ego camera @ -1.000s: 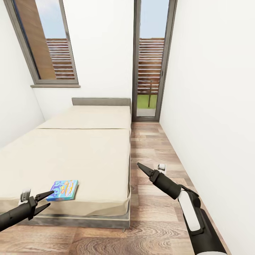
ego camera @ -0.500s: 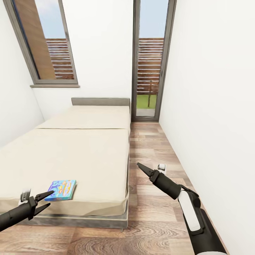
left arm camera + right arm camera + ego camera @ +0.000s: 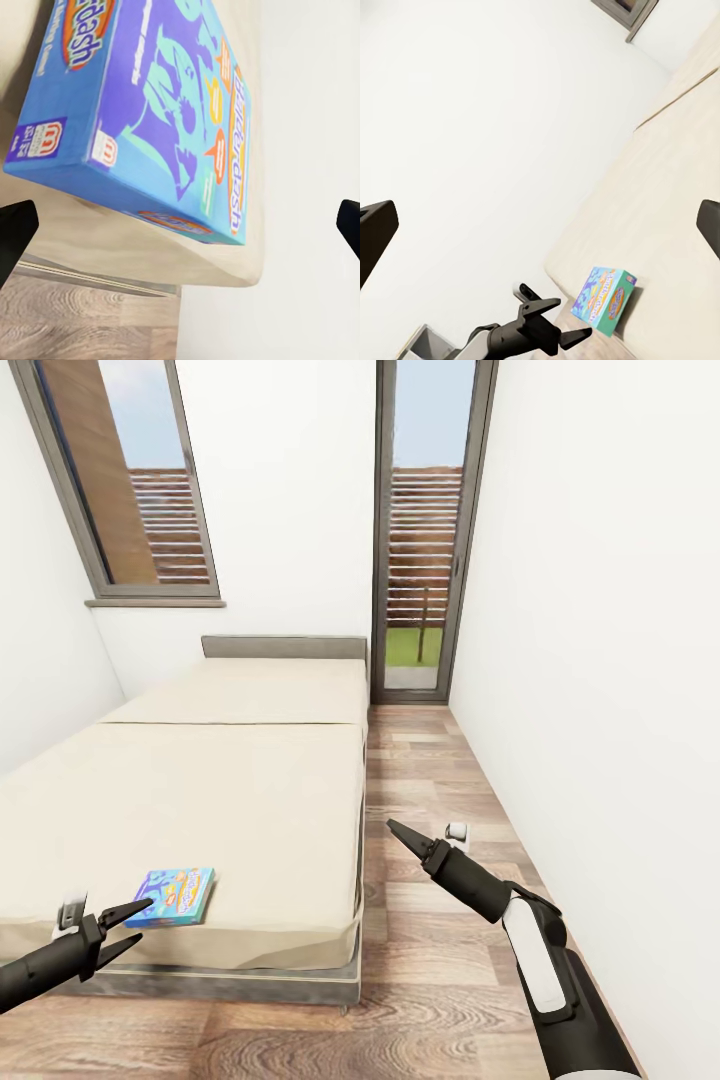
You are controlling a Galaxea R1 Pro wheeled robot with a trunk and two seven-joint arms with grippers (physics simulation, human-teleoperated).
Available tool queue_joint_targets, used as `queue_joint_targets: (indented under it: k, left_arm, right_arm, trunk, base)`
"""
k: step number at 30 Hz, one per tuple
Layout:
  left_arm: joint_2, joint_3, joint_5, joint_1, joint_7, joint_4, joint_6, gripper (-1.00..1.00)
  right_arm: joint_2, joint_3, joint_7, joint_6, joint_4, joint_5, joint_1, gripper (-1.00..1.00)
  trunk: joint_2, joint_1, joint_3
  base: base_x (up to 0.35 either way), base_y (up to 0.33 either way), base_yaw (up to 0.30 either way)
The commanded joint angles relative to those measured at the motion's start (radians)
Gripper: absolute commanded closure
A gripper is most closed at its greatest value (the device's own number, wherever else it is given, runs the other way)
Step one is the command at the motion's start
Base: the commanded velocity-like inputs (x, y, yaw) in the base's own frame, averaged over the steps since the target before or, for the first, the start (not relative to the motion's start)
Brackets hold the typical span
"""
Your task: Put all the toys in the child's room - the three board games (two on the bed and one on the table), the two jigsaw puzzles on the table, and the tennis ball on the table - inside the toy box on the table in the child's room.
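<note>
The left tool (image 3: 128, 926) hung low at the near corner of the bed (image 3: 200, 800), its two dark fingers spread wide with nothing between them, the upper tip close to a blue board game (image 3: 172, 896). That game lay flat on the beige mattress near the foot edge, clear of the tool; in the left wrist view the box (image 3: 142, 112) sat between the two fingertips at the frame's sides, showing blue cartoon print and orange lettering. The right tool (image 3: 400, 837) was held over the wood-plank floor (image 3: 430, 780) beside the bed, empty; from the head it read as a single dark point, while the right wrist view showed its fingertips far apart at the frame edges, so it stood wide. Farther off were the grey headboard (image 3: 285, 647), a window (image 3: 130, 480) and a tall glazed door (image 3: 425, 530) in the white wall.
</note>
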Motion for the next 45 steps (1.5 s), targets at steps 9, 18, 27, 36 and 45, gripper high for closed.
queue_joint_targets:
  k: [9, 18, 27, 36, 45]
  left_arm:
    - [0.000, 0.003, -0.002, -0.001, -0.004, 0.001, 0.004, -1.00]
    - [0.000, 0.002, -0.002, -0.001, -0.004, 0.000, 0.004, -1.00]
    - [0.000, 0.003, -0.002, -0.001, -0.005, 0.000, 0.004, -1.00]
    - [0.000, 0.003, -0.002, -0.001, -0.005, 0.000, 0.004, -1.00]
    - [0.000, 0.003, -0.002, -0.001, -0.005, 0.000, 0.004, -1.00]
  right_arm:
    - [0.001, -0.002, 0.002, 0.006, 0.000, -0.002, -0.001, -1.00]
    - [0.001, -0.002, 0.003, 0.006, 0.000, -0.003, -0.001, -1.00]
    - [0.001, -0.002, 0.003, 0.006, 0.000, -0.003, -0.001, -1.00]
    - [0.001, -0.002, 0.003, 0.006, 0.000, -0.002, -0.001, -1.00]
    - [0.001, -0.002, 0.003, 0.006, 0.000, -0.003, -0.001, -1.00]
  trunk:
    - [0.000, 0.000, -0.001]
    - [0.000, 0.000, -0.001]
    - [0.000, 0.000, -0.001]
    - [0.000, 0.000, -0.001]
    - [0.000, 0.000, -0.001]
  base:
    - [0.010, 0.000, 0.000]
    - [0.017, 0.000, 0.000]
    - [0.001, 0.000, 0.000]
    - [0.000, 0.000, 0.000]
    - [0.000, 0.000, 0.000]
